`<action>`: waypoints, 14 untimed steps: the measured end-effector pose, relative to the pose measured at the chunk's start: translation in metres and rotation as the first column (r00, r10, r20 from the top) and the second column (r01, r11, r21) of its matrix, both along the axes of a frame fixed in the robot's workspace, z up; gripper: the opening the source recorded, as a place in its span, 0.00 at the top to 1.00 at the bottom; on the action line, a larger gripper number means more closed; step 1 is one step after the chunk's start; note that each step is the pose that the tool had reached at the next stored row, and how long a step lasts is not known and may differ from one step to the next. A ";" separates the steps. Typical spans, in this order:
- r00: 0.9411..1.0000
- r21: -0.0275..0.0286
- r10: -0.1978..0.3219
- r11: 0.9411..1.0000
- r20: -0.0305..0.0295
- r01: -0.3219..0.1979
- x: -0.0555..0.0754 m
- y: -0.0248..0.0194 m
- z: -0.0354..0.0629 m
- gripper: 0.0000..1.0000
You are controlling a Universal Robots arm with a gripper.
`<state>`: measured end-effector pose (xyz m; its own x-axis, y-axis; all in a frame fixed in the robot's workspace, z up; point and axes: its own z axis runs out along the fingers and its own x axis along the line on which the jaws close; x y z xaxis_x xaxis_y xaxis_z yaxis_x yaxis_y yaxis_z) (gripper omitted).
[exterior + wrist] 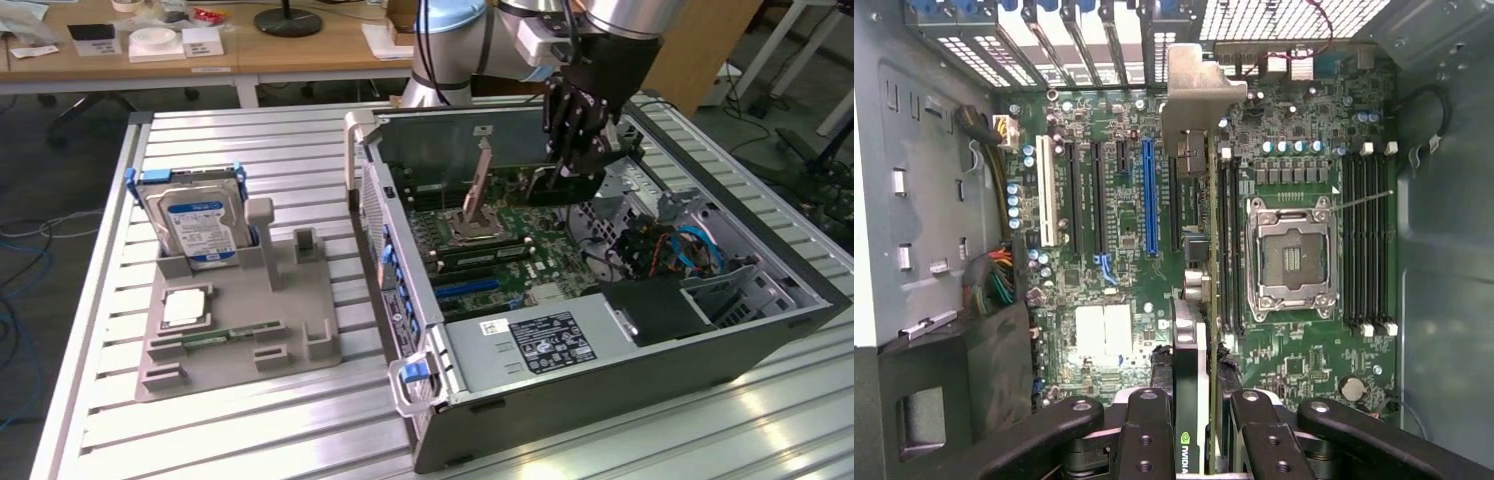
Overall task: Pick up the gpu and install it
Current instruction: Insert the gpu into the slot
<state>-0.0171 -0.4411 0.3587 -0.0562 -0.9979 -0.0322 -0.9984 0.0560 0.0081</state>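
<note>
Ribbed metal counter (240,420) carrying an open computer case (601,380). The gpu (1196,330) is pinched edge-on by the end effector (1199,415) above the motherboard (1104,330), beside the blue slot (1150,195). The card is judged light, stiff and fragile; its upper edge is best gripped.

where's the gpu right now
In the wrist view the gpu sits edge-on in the gripper, over the motherboard between the blue slot and the CPU socket.
</note>
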 end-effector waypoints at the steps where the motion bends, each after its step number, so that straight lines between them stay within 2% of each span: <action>1: 1.000 0.000 0.001 1.000 0.000 -0.001 0.000 -0.0002 -0.0011 0.73; 14: 1.000 0.001 0.007 1.000 0.000 -0.007 -0.003 -0.0006 -0.0146 0.73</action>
